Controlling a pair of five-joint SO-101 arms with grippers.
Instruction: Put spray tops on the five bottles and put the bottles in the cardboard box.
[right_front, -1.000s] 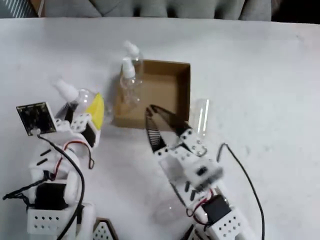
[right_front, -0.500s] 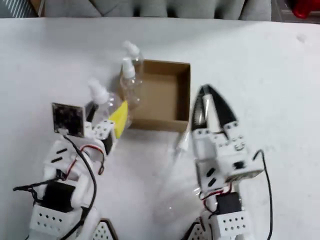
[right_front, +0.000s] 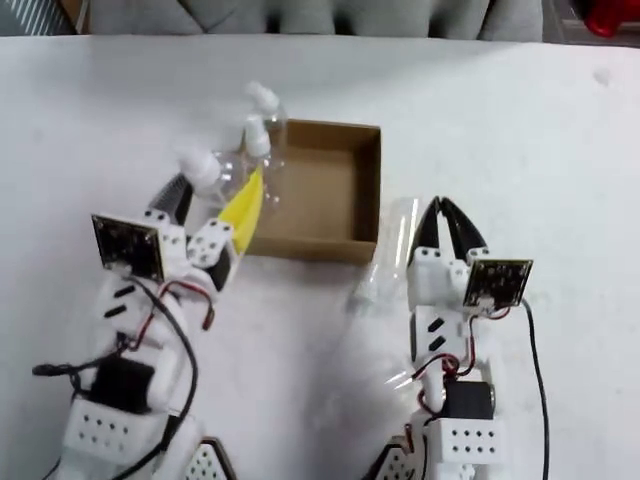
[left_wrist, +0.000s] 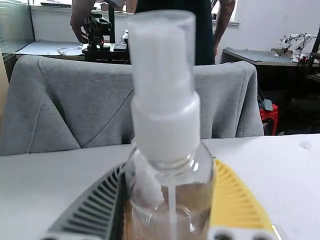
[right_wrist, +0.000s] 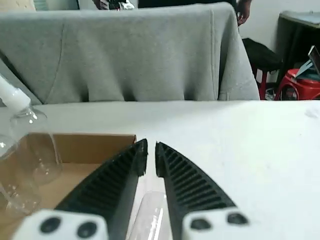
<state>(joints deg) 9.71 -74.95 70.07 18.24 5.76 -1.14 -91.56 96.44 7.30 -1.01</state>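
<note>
**High view.** A white table (right_front: 520, 120) carries the cardboard box (right_front: 330, 190), open at the top. The left claw (right_front: 222, 180) grips a capped bottle (right_front: 212, 172) at the box wall nearest that arm, close to two boxed bottles (right_front: 258, 140) with spray tops. An uncapped bottle (right_front: 395, 240) lies on the table just beside the opposite wall. Next to it is the right claw (right_front: 443, 205), its fingers nearly together and holding nothing. Grey upholstery (right_front: 300, 15) borders the table's far edge.

**Left wrist view.** The left claw (left_wrist: 167, 170) clamps the capped bottle (left_wrist: 165, 115) between a grey finger (left_wrist: 95, 215) and a yellow finger (left_wrist: 235, 205). Behind it are the table (left_wrist: 280, 165), the grey upholstery (left_wrist: 50, 115) and a desk (left_wrist: 250, 54).

**Right wrist view.** The right claw (right_wrist: 150, 147) shows a slim gap between its fingers, above the uncapped bottle (right_wrist: 147, 220). The cardboard box (right_wrist: 75, 145) holds the boxed bottles (right_wrist: 30, 155). Beyond the table (right_wrist: 250, 150) are the grey upholstery (right_wrist: 125, 55) and a red object (right_wrist: 300, 85).
</note>
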